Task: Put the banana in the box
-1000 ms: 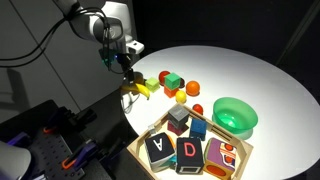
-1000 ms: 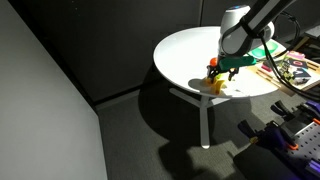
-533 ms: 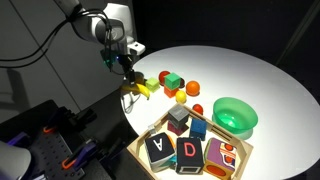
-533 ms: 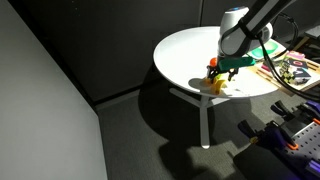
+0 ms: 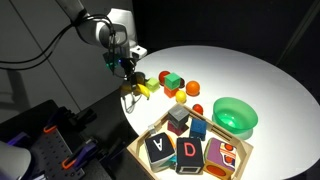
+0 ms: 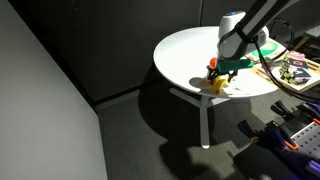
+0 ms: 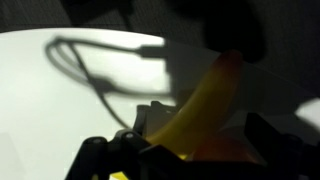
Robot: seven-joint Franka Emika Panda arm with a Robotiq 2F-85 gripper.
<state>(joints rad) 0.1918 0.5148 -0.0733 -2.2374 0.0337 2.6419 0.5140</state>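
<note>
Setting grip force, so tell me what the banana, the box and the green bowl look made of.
Banana: likely plastic. It is smooth and yellow with a reddish-brown tip, with a faint sheen in the wrist view.
Box: seemingly matte wood. The walls are pale tan, and any grain is too small to see.
Green bowl: probably plastic, an even saturated green and slightly glossy.

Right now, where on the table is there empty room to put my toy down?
The wide bare tabletop beyond the green bowl and the small toys is free. The box is packed with letter blocks.
</note>
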